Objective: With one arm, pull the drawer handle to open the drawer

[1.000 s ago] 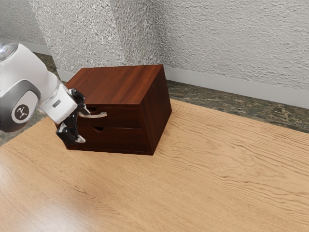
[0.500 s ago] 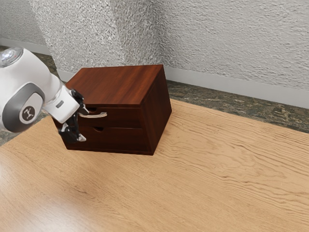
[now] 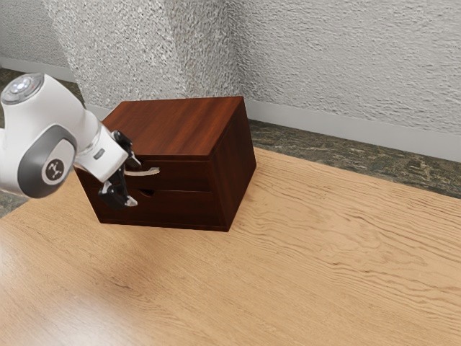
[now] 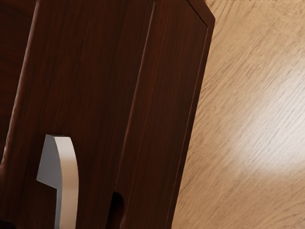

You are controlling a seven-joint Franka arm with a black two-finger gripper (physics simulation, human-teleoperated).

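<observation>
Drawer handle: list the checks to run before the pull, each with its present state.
1. Claw open wider than the handle: ok.
2. Claw level with the handle of the top drawer: ok. The fingers stand above and below the handle's near end.
3. Fingers far enough over the handle to catch it: cannot tell.
4. Handle clamped from both sides: not ok, not yet closed.
5. Top drawer flush with the cabinet front, nothing pulled: ok.
6. Cabinet upright on the table: ok.
</observation>
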